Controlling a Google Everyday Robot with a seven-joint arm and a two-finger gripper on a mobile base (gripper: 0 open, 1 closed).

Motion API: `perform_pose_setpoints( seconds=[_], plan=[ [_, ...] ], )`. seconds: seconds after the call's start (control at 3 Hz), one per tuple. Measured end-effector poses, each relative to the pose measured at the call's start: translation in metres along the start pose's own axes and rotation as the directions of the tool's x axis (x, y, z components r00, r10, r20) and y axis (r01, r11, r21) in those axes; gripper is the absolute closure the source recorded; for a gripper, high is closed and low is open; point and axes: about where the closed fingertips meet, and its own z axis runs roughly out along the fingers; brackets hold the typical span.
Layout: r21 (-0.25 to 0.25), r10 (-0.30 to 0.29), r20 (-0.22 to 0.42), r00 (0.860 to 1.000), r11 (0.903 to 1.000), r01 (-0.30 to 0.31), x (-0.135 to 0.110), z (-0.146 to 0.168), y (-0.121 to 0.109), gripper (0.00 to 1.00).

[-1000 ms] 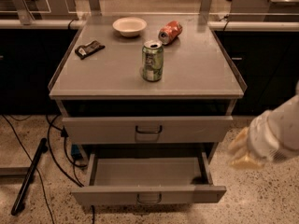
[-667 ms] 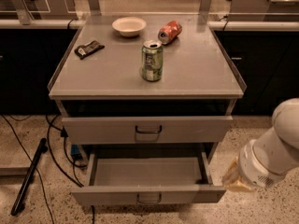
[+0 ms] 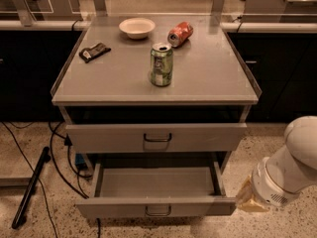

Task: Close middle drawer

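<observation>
The middle drawer (image 3: 124, 207) is pulled far out of the cabinet, toward the camera. In the one camera view you can look down into it, and it looks bare inside. Its low front panel runs from left to right near the bottom of the picture. A small loop handle (image 3: 158, 210) sits in the middle of that panel.

The gripper (image 3: 247, 201) is low down at the right side of the picture. It is just beside the right end of the drawer's front panel, maybe touching the corner, but I cannot be sure. I cannot tell if the gripper is released or clenched, and it does not seem to hold anything. So the drawer lies to the left of the gripper in the picture, and the handle is well off to that side.

The drawer has to slide back, away from the camera and into the cabinet. I think the push has to go on the front panel and straight back. A push on one corner alone could make the drawer twist and stick.

The white arm (image 3: 292, 157) comes in from the right edge, bends down, and points the gripper left toward the drawer.

Above the open drawer is a taller drawer (image 3: 208, 137) with a similar handle. It sticks out only a little. On the bench (image 3: 208, 78) a green can (image 3: 161, 64) stands upright, well apart from the gripper.
</observation>
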Motion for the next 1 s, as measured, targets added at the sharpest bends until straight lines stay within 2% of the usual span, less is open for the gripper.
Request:
perform_pose_setpoints(
  seconds=[0.33,0.67,1.0],
  plan=[
    [-0.031,0.023,0.044,0.999,0.9993,-0.021,0.024,0.048,0.012,1.0],
    [-0.002,0.026,0.187,0.982,0.9997,-0.026,0.051,0.12,0.019,1.0],
    [-0.003,0.028,0.185,0.982,0.9996,-0.028,0.05,0.119,0.019,1.0]
  ],
)
